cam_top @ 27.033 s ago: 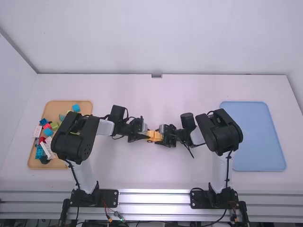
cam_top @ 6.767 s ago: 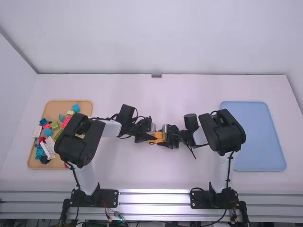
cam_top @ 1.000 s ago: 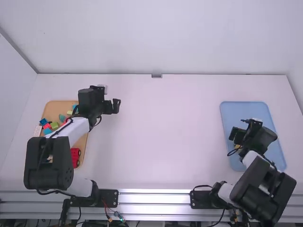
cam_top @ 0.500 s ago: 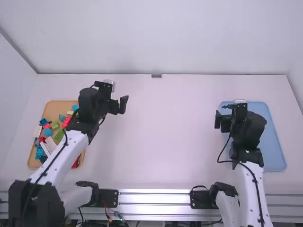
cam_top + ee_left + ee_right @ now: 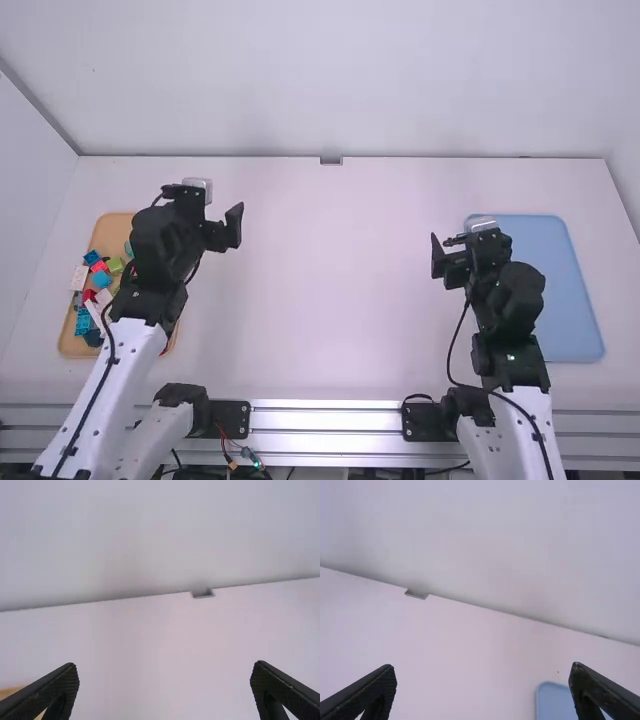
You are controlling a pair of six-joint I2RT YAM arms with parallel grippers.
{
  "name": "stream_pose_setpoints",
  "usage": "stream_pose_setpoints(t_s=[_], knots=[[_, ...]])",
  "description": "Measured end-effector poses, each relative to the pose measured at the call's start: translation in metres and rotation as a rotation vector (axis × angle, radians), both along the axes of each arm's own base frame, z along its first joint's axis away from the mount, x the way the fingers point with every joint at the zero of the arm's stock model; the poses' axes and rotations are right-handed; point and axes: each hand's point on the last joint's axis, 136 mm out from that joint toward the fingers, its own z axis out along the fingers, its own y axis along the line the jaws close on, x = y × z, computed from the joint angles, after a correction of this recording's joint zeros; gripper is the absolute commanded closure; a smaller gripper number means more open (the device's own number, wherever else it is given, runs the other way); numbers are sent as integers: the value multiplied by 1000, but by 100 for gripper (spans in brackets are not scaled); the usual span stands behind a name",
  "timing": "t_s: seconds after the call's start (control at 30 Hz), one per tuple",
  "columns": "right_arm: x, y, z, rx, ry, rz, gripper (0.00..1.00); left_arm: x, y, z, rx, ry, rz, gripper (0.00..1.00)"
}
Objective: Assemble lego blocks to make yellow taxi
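Lego blocks (image 5: 102,279) crowded in, some cut off by me
Nearest, my left arm (image 5: 105,385) covers the right side of the tan tray (image 5: 75,352); a red piece (image 5: 165,347) peeks out at that tray's near right corner, too hidden to make out. The blocks fill its left side. My right arm (image 5: 515,415) crosses the left edge of the blue tray (image 5: 575,310) (what lies under there, I can't tell). Farther up, my left pincer (image 5: 222,235) and right pincer (image 5: 448,268) are both released, fingers well apart, short of the table's (image 5: 330,300) far edge.
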Motion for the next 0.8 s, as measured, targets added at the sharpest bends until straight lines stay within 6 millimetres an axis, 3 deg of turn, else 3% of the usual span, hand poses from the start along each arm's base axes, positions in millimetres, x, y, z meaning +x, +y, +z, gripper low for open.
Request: stream_pose_setpoints(t_s=[0.23,0.4,0.73,0.8], knots=[[-17,-17,-34,87,24,-126,29,-23,20,-23,30,8,99,26],[-28,-22,-55,133,22,-162,39,-40,24,-38,37,2,121,35],[-45,-23,-118,158,31,-179,62,-76,26,-90,42,5,133,59],[-45,-24,-118,158,14,-180,65,-80,26,-97,42,3,134,63]])
